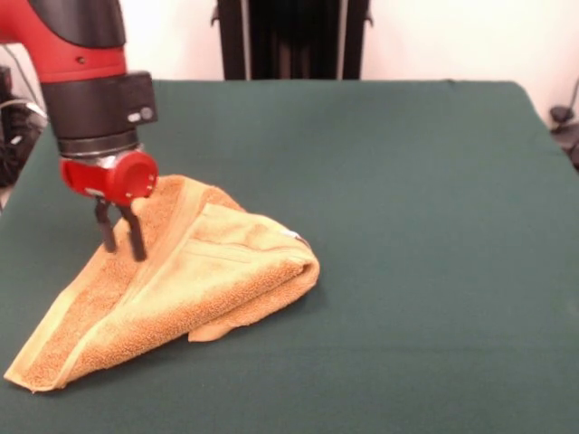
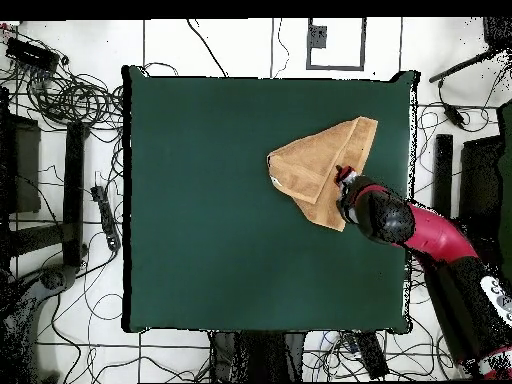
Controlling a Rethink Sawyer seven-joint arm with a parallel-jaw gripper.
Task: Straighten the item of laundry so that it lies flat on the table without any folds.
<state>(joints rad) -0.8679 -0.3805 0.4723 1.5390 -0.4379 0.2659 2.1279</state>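
Towel [image 1: 194,276] folded over into rough triangle, lower left of front view, on green table [image 1: 407,226]; right-centre near table edge in overhead view [image 2: 325,165]. Rolled fold at right end, pale band along folded edge, small white tag [image 1: 295,237] at right. Fingers [image 1: 120,237] slightly spread, tips down at towel's upper-left part, nothing visibly pinched. Red-black arm [image 2: 420,230] entering from overhead's right.
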